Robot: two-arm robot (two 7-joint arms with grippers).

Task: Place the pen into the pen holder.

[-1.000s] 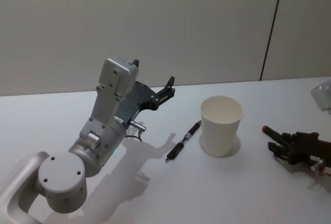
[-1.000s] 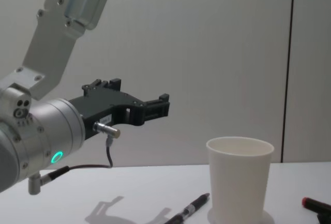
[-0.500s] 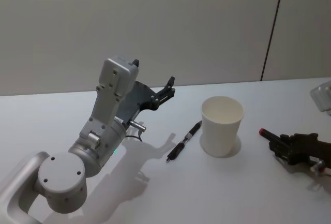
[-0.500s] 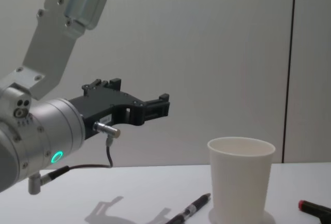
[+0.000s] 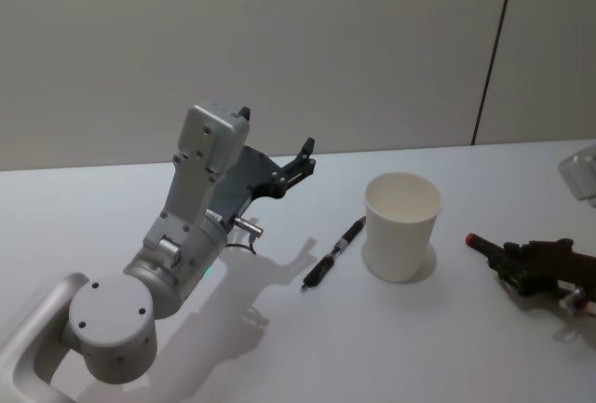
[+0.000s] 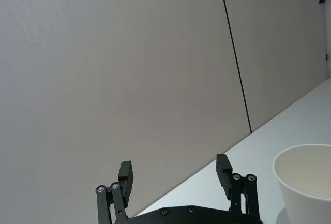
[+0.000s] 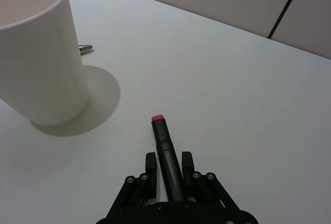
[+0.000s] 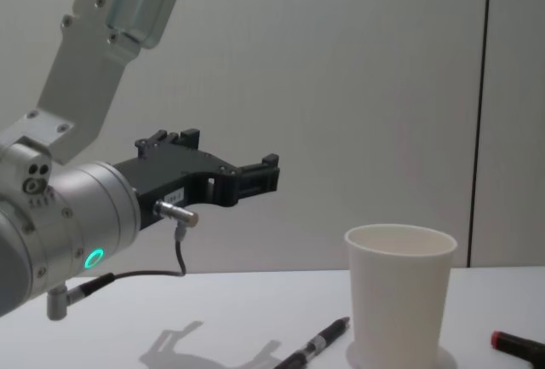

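Risk: tipping pen holder (image 5: 400,228) | right gripper (image 5: 505,260), lower right, closing on red-tipped pen (image 7: 162,133) below rim | left gripper (image 6: 175,171) spread, idle

Matt paper pen holder (image 5: 400,235), smooth matt table (image 5: 438,347)

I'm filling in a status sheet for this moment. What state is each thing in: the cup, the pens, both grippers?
pen holder: upright on the table, no pen in it.
red-ended pen: between the right gripper's closing fingers, red end toward the pen holder.
black pen: lying flat on the table beside the pen holder.
right gripper: closing on the red-ended pen, low, right of the pen holder.
left gripper: open, empty, raised above the table.
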